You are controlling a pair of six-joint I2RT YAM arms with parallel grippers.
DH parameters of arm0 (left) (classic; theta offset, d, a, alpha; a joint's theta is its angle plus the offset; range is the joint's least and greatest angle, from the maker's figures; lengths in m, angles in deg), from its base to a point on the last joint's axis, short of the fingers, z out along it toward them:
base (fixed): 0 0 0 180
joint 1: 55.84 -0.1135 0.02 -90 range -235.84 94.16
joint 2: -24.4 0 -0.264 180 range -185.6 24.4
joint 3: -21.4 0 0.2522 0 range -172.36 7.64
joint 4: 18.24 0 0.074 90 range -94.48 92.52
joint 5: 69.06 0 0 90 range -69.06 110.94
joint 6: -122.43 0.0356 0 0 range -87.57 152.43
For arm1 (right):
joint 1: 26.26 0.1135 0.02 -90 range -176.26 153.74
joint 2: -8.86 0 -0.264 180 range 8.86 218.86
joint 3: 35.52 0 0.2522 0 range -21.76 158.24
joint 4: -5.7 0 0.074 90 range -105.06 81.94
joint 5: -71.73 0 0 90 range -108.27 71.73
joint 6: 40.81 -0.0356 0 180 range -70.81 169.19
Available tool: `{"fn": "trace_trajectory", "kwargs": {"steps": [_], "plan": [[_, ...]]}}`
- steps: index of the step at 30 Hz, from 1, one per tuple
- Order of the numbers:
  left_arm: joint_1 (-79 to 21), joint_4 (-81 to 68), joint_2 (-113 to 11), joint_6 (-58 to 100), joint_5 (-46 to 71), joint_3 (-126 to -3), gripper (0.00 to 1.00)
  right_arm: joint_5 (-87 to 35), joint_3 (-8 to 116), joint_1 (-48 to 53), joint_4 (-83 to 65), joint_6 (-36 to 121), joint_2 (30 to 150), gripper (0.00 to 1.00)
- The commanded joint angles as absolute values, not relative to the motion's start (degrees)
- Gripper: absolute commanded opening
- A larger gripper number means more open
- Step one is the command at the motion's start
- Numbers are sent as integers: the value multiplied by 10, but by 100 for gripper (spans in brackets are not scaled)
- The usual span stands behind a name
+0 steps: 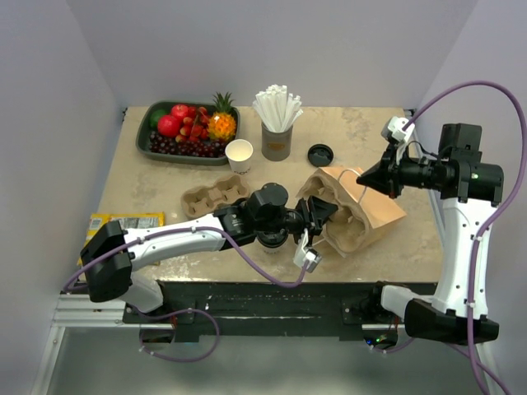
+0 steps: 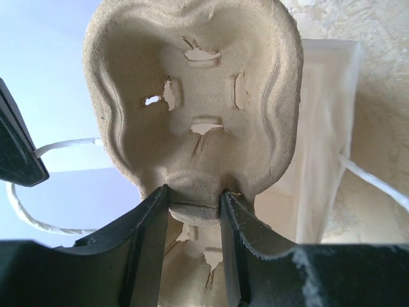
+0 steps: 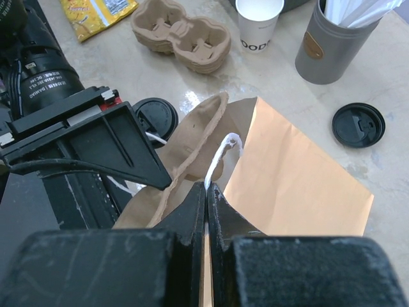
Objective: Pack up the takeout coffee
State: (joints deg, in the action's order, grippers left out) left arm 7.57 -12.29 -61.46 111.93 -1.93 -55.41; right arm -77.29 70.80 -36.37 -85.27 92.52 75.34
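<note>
The takeout coffee (image 1: pixel 272 239), a cup of which mostly the black lid shows, stands on the table under my left forearm; the right wrist view shows the takeout coffee (image 3: pixel 156 115) beside the left gripper's body. My left gripper (image 2: pixel 195 199) is shut on the middle ridge of a brown pulp carrier (image 2: pixel 192 96), which it holds upright at the mouth of the brown paper bag (image 1: pixel 380 207). My right gripper (image 3: pixel 208 187) is shut on the bag's white string handle (image 3: pixel 220 153) and holds it up.
A second pulp carrier (image 1: pixel 212 196) lies left of centre. Behind it are an open white cup (image 1: pixel 239 154), a grey cup of straws (image 1: pixel 277 136), a loose black lid (image 1: pixel 320 154) and a fruit tray (image 1: pixel 153 132). A yellow snack packet (image 1: pixel 123 222) lies at the left edge.
</note>
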Motion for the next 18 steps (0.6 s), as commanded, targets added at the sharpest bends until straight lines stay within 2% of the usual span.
{"fn": "trace_trajectory", "kwargs": {"steps": [1, 18], "plan": [[71, -143, -594, 1103, -63, -547, 0, -778, 728, -361, -896, 919, 762, 0], [43, -136, -639, 1092, -121, -570, 0, -768, 724, -345, -902, 930, 756, 0]]}}
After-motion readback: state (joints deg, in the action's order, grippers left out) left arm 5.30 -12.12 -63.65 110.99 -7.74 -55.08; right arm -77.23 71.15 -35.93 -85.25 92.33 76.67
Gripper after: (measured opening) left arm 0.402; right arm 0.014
